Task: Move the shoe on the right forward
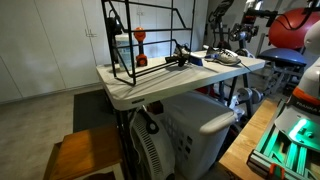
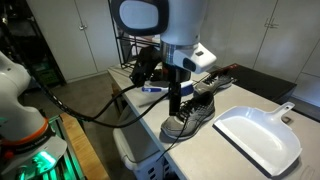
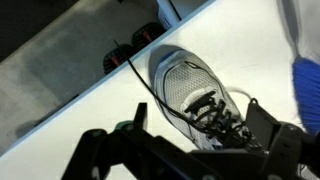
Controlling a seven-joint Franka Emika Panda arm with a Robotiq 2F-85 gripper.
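Note:
The shoe (image 3: 185,80) is a small sneaker with a grey mesh toe, black laces and a whitish sole, lying on the white table. In an exterior view the shoe (image 2: 197,124) sits near the table's front edge beside a second shoe (image 2: 212,88). My gripper (image 2: 178,112) comes straight down onto its laced opening. In the wrist view my gripper (image 3: 200,120) has its fingers spread to either side of the shoe's rear half. A gap shows at the left finger. Both shoes are tiny at the table's far end in an exterior view (image 1: 226,57).
A white dustpan (image 2: 258,138) lies just beside the shoe. A tall black wire rack (image 1: 140,40) stands on the table (image 1: 150,88), with a black thin-legged item (image 1: 182,57) next to it. The table edge (image 3: 90,95) runs close to the shoe's toe.

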